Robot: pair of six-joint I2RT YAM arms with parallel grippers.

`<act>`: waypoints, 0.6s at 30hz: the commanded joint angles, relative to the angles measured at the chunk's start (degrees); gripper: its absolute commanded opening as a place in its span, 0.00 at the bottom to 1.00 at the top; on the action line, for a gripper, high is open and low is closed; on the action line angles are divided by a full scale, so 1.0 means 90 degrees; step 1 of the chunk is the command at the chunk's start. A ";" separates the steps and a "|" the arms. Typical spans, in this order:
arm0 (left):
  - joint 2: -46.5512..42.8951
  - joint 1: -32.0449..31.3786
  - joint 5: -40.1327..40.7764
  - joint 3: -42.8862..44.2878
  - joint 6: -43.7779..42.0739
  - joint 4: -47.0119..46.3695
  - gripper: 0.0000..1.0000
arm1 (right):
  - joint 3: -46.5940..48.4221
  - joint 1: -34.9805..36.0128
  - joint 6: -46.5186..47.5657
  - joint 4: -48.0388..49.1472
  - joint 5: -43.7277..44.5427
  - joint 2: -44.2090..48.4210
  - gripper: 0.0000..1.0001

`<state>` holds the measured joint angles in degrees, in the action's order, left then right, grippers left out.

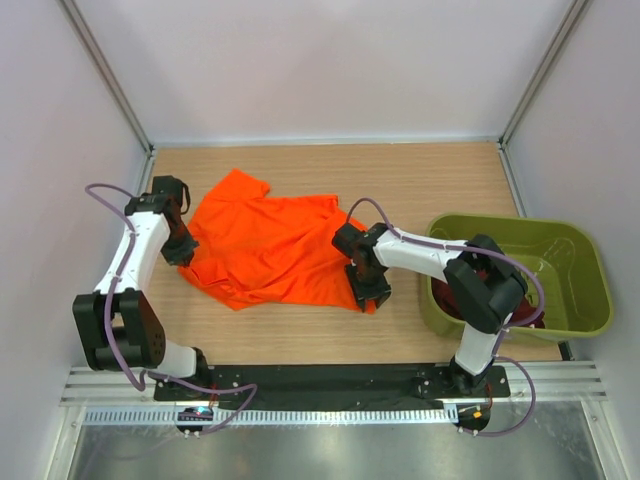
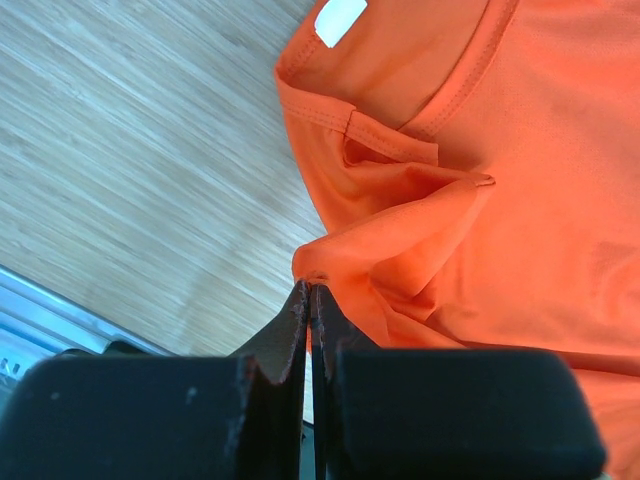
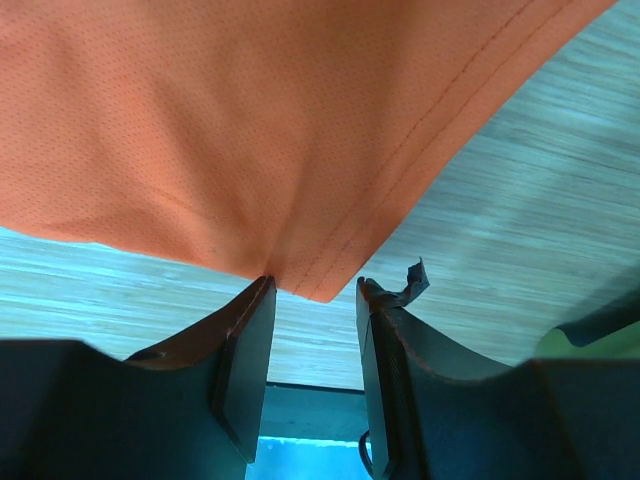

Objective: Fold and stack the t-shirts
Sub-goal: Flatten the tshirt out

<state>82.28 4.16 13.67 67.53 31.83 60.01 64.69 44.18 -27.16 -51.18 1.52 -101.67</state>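
The bright orange t-shirt (image 1: 268,250) lies spread and rumpled on the wooden table, collar toward the left. My left gripper (image 1: 183,252) is at its left edge, near the collar. In the left wrist view that gripper (image 2: 308,285) is shut on a pinched fold of the orange t-shirt (image 2: 520,200). My right gripper (image 1: 372,295) is at the shirt's near right corner. In the right wrist view it (image 3: 315,285) stands open, and the hemmed corner of the orange t-shirt (image 3: 250,120) hangs just above the gap, touching the left fingertip. The dark maroon t-shirt (image 1: 528,318) lies in the tub, mostly hidden by the right arm.
An olive-green plastic tub (image 1: 520,222) stands at the right side of the table. White walls close in the back and both sides. Bare wood (image 1: 300,335) shows in front of the shirt, and the arm bases sit along the near edge.
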 commanded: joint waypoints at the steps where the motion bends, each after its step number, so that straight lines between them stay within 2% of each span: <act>1: -0.0002 0.0006 -0.0045 0.0290 -0.0139 -0.0066 0.00 | -0.0039 0.0022 -0.0137 0.0198 0.0076 -0.0032 0.45; 13: -0.0031 0.0016 -0.0054 0.0231 -0.0158 -0.0105 0.00 | -0.0586 0.0032 -0.0234 0.0539 -0.0081 -0.0032 0.41; 15: -0.0060 0.0016 -0.0054 0.0241 -0.0149 -0.0105 0.00 | -0.0644 0.0032 -0.0254 0.0608 -0.0081 -0.0012 0.36; 18: -0.0128 0.0006 -0.0103 0.0280 -0.0139 -0.0086 0.00 | -0.0537 0.0032 -0.0244 0.0521 0.0065 0.0065 0.21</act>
<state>82.52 4.16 13.50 67.81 31.03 59.99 61.06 44.16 -28.93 -47.48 -0.40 -101.06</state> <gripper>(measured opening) 0.005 0.235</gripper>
